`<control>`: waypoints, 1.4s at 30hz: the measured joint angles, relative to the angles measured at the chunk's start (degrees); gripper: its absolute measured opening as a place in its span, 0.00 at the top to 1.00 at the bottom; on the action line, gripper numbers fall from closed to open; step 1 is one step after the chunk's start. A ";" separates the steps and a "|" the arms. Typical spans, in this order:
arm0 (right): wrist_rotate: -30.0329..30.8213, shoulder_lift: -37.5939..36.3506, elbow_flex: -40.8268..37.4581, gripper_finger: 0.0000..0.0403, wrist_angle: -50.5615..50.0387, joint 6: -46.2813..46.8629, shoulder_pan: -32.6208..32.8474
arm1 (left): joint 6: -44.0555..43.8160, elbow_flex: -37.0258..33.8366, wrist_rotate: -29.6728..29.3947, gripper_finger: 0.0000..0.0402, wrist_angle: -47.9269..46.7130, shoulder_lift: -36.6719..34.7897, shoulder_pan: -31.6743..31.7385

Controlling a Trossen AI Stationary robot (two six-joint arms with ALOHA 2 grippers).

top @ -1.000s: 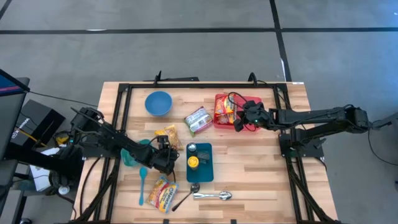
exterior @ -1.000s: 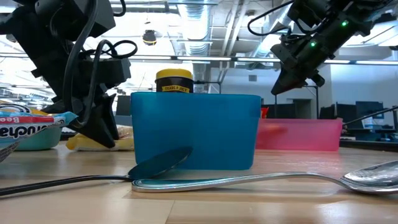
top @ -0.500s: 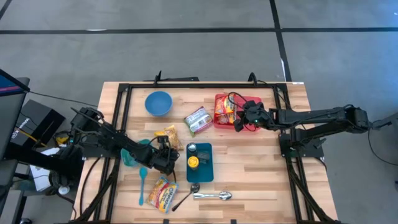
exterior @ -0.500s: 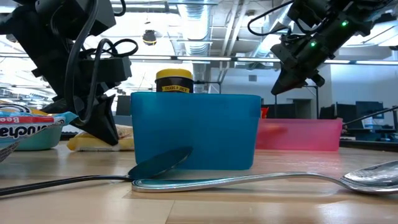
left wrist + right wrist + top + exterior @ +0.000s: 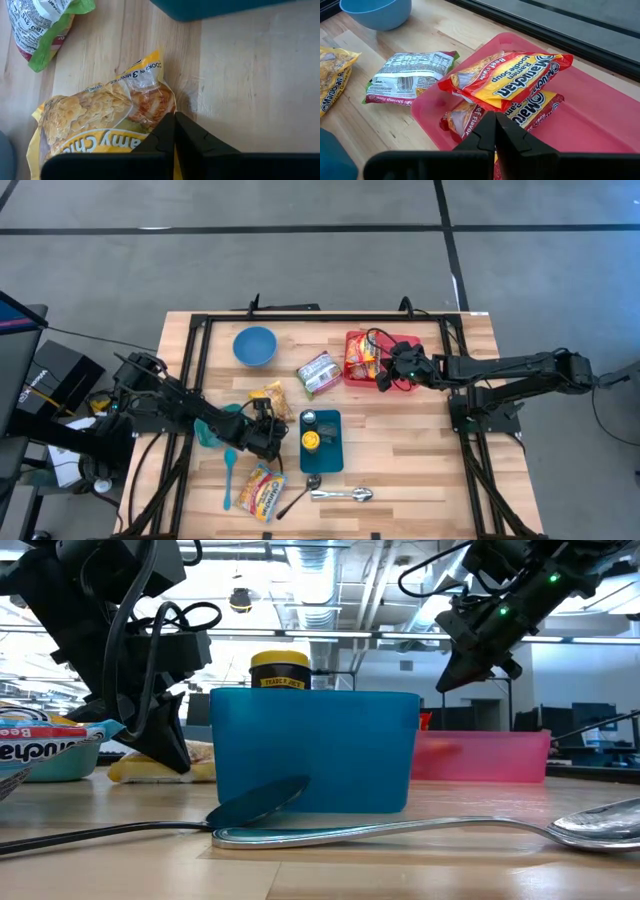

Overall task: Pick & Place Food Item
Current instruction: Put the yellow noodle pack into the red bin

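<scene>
A yellow noodle packet point(image 5: 268, 393) lies flat on the wooden table, left of the teal container point(image 5: 322, 442). My left gripper point(image 5: 278, 416) is shut at that packet's near right edge point(image 5: 159, 102); in the low view its tips point(image 5: 172, 762) reach down to the table beside the packet point(image 5: 140, 768). My right gripper point(image 5: 383, 380) hangs shut in the air point(image 5: 452, 680) over the pink tray point(image 5: 400, 350). Two red ramen packets point(image 5: 505, 82) lie stacked in the tray under the right gripper, untouched. My left gripper pinches the yellow packet's wrapper at the edge facing the teal container point(image 5: 167, 111), between its two shut fingers. The fingers slant down from the table's left. The packet stays flat on the table.
A blue bowl point(image 5: 255, 345) stands at the far left and a green-edged packet point(image 5: 318, 372) beside the tray. The teal container holds a yellow-lidded jar point(image 5: 311, 441). Another noodle packet point(image 5: 260, 488), metal spoons point(image 5: 340, 494) and a teal spoon point(image 5: 229, 475) lie near the front edge.
My left gripper has shut its fingers on the yellow packet's edge without shifting place. The packet lies where it was.
</scene>
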 joint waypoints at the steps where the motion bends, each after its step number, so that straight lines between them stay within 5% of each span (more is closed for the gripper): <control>1: 0.00 0.00 0.00 1.00 0.03 -0.26 0.00 | 0.00 0.00 0.00 1.00 0.00 0.00 -0.04; 26: 0.00 -0.02 0.00 1.00 0.60 -1.47 -0.02 | 1.97 -0.04 -0.07 1.00 -0.72 -26.15 -1.25; 42: -2.08 -0.02 0.00 1.00 8.36 -7.34 0.32 | 8.70 -0.04 -4.85 1.00 0.10 -29.42 -0.50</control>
